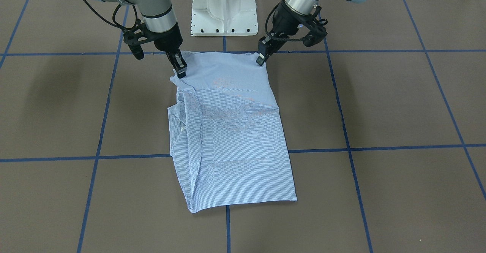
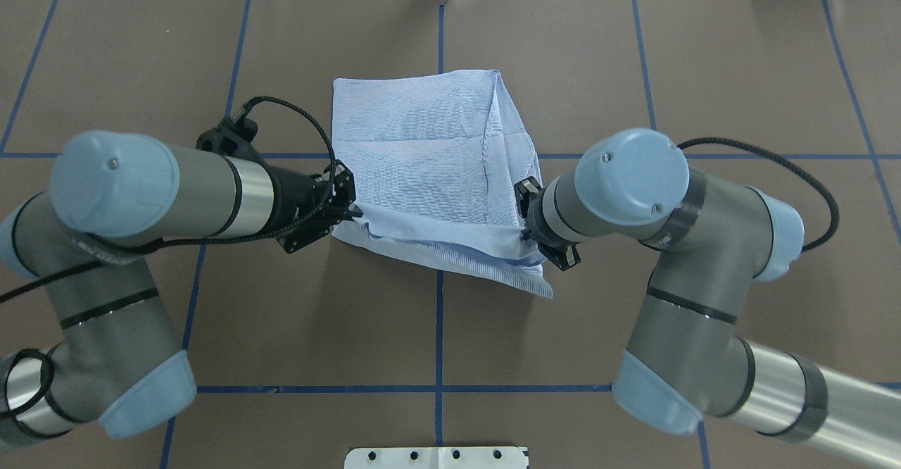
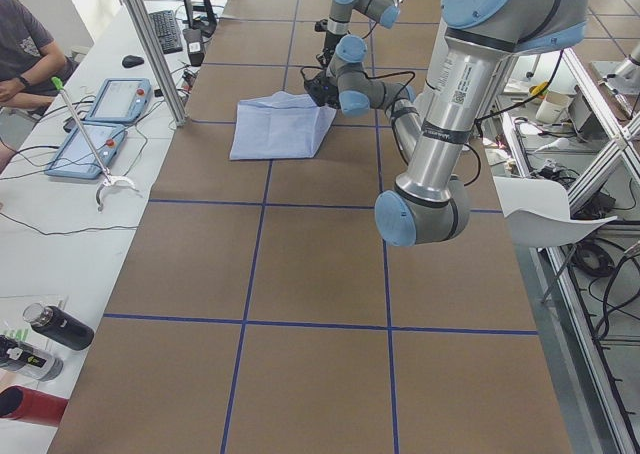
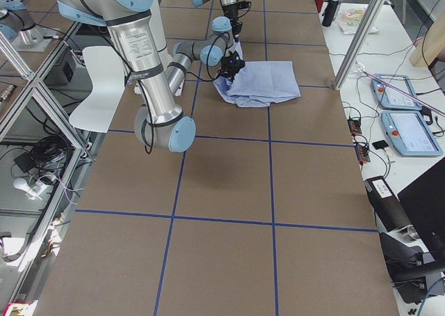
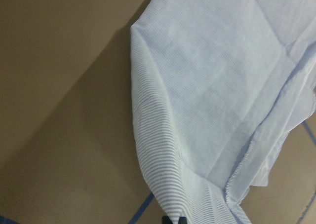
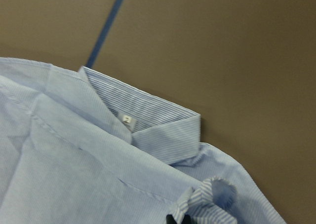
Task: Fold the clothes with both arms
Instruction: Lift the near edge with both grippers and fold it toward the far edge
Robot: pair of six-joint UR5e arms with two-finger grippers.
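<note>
Claws nearest: the left claw (image 2: 350, 210), centre-left of the overhead frame, and the right claw (image 2: 524, 233), centre-right, each pinch a near corner of the shirt (image 2: 422, 145), holding it well above the desk (image 2: 704, 67). Beyond them, at upper centre, the shirt's body lies as a narrowed rectangle. The sleeves look tucked in, so probably only the crosswise fold remains.

Overhead and front-facing cameras look down from opposite sides, sharing the light blue-and-white pinstriped shirt (image 1: 235, 131); wrist cameras sit close.

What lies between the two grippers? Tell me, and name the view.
Only the shirt: its robot-side edge spans from the left gripper to the right gripper, clearest in the front-facing view.
</note>
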